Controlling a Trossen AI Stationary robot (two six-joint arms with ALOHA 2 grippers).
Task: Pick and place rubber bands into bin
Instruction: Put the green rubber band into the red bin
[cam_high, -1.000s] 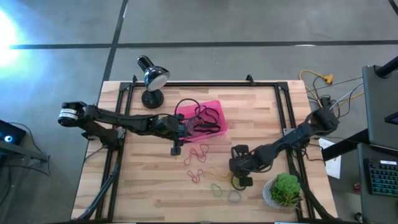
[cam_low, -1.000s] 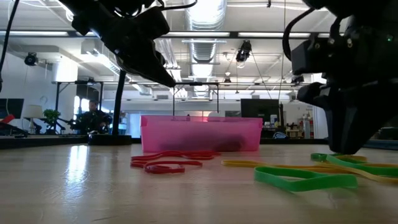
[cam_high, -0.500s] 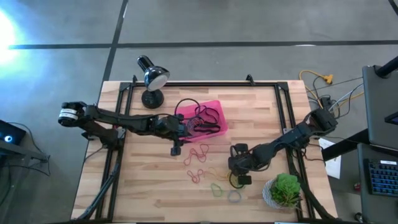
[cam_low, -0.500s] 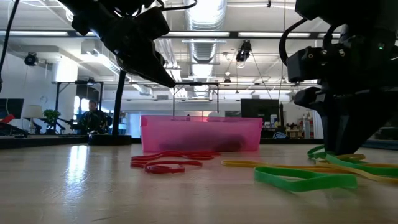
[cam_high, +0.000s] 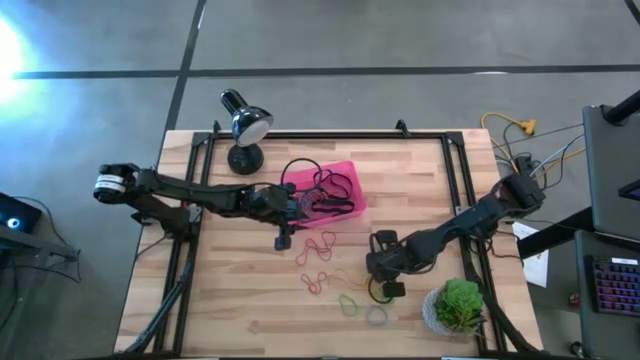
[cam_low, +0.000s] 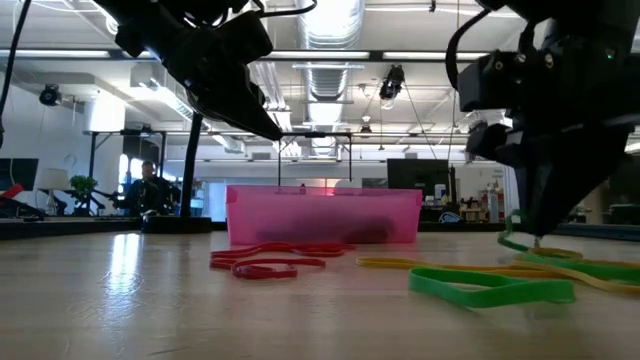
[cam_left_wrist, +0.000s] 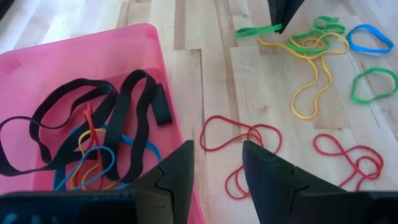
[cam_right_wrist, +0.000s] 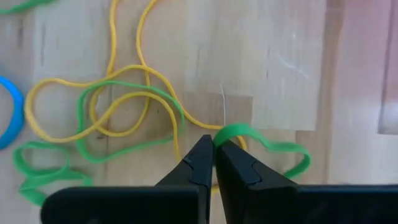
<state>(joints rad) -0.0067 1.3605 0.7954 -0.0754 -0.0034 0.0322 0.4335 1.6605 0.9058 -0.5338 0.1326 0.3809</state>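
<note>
Fingers (cam_right_wrist: 200, 163) of right arm pinch 1 green rubber band (cam_right_wrist: 264, 144); left fingers (cam_left_wrist: 177, 177) spread above 1 pink bin (cam_left_wrist: 56, 56).

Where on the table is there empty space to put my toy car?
Bare wood lies between the bin and the table's right rail, and along the near left edge below the left arm. It is crowded between the bin and the plant, where loose rubber bands lie under the right gripper.
</note>
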